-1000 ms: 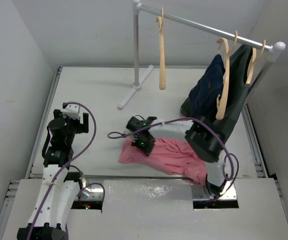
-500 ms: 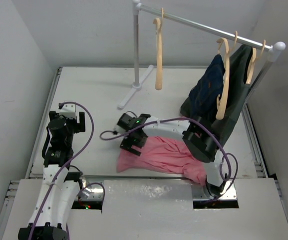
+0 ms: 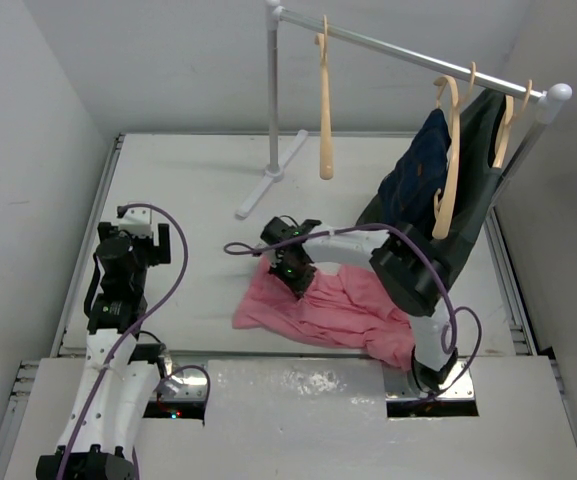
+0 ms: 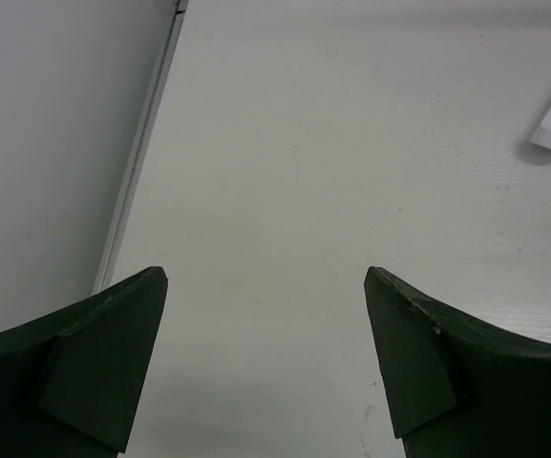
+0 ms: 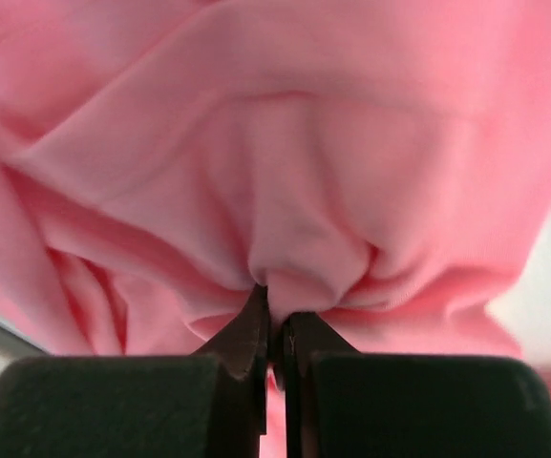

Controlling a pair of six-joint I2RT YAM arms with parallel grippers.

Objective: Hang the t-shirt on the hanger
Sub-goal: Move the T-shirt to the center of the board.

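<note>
Clenching a t-shirt [image 5: 304,172] fold, seemingly near its far edge, is right tool [image 5: 273,307]; left tool [image 4: 265,286] gapes over table [image 4: 351,143].

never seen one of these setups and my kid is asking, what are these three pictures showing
These are two small robot arms bolted to the near edge of a white table. The wide picture comes from a fixed camera above and behind them; the other two come from cameras on each wrist, looking past that arm's own two fingers. On the table lies a crumpled pink t-shirt. The right gripper is shut on a fold of it, which fills that wrist's picture. The left gripper is open with nothing between its fingers, over bare table. At the back stands a clothes rail with a bare wooden hanger, and two more hangers carrying a navy garment and a black garment.
</note>
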